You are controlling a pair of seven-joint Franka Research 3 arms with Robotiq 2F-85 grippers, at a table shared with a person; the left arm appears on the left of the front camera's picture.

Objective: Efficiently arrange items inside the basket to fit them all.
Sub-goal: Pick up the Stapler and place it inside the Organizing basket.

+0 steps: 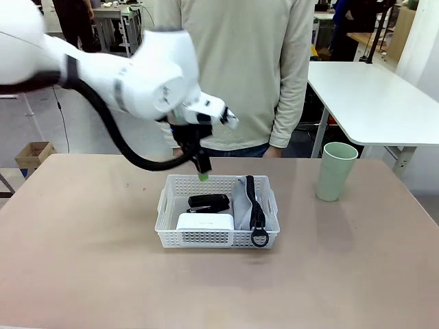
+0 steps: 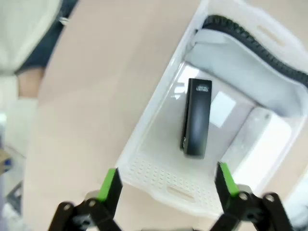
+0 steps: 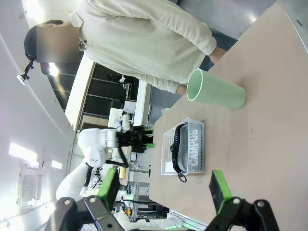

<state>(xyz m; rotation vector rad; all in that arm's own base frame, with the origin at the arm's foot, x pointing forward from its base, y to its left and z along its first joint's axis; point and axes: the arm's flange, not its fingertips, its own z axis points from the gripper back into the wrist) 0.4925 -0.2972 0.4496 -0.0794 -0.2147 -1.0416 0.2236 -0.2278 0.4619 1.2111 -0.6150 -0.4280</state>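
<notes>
The pale green cup stands upright on the worktop, mouth up and its long axis vertical. It is well apart from the basket, on the basket's right side. Inside the basket, the black stapler is laid along the far side and the white block against the near wall. The grey pouch is stood on edge at the right end.

The left gripper is poised above the basket's far rim, fingers spread wide with nothing between them. In its wrist view the stapler lies just ahead, its length running away from the fingers.

The right gripper is likewise spread and empty, and the cup is faced from its side. The right arm is therefore judged the nearer one for the cup.
</notes>
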